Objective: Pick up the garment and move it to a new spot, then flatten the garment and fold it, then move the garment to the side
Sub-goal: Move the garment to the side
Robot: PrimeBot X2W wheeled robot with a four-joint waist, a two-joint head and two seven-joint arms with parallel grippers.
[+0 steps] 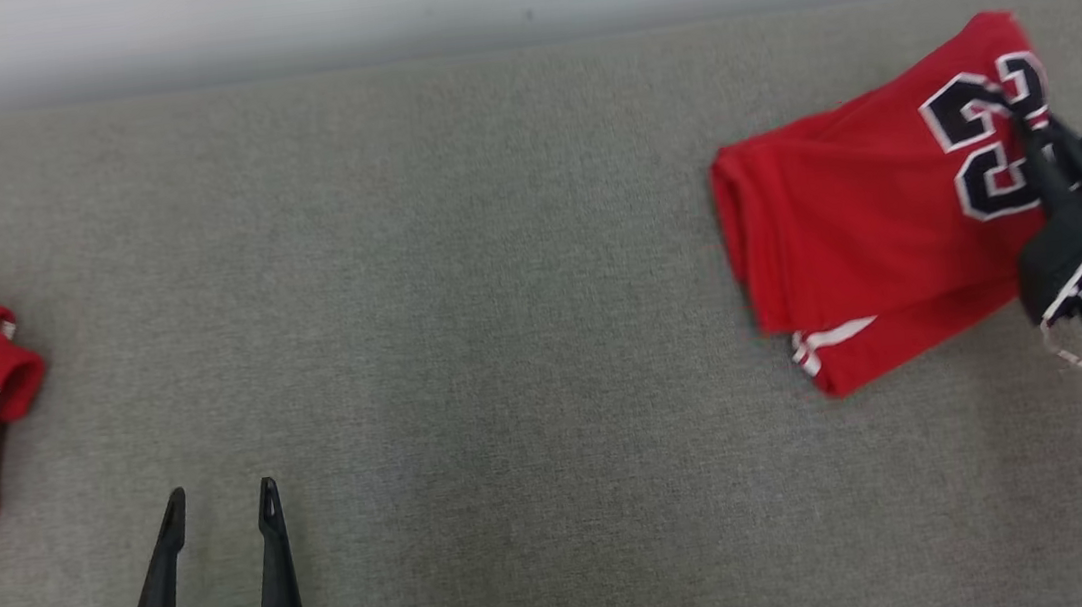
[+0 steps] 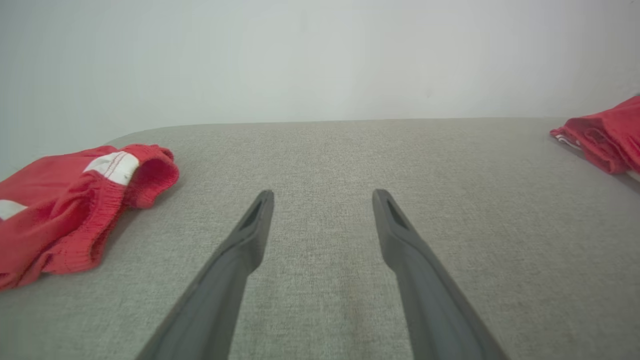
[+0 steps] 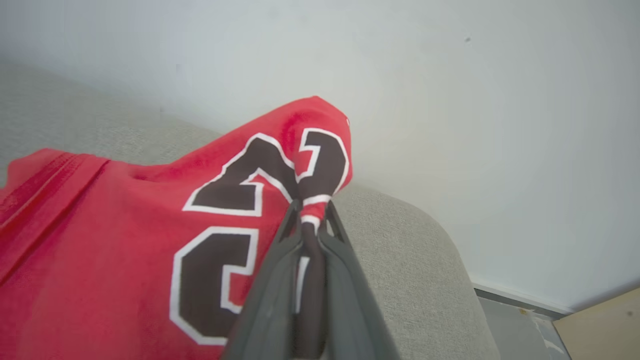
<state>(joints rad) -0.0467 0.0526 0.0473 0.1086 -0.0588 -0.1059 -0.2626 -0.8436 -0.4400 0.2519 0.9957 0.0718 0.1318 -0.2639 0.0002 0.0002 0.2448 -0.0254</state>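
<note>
Red folded garment (image 1: pixel 854 220) lies pinched at its numbered edge by the right gripper (image 1: pixel 1028 130), while the left gripper (image 1: pixel 222 495) stands spread apart.

A black, white-edged number (image 1: pixel 985 146), apparently 23, stands on the red garment (image 1: pixel 854 220) at the grey surface's (image 1: pixel 505 347) 2 o'clock; one digit is crumpled.

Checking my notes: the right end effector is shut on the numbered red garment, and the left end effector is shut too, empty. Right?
Not quite. The left end effector is open, jaws apart and empty, as the left wrist view shows. The right end effector is indeed shut on the numbered red garment.
</note>
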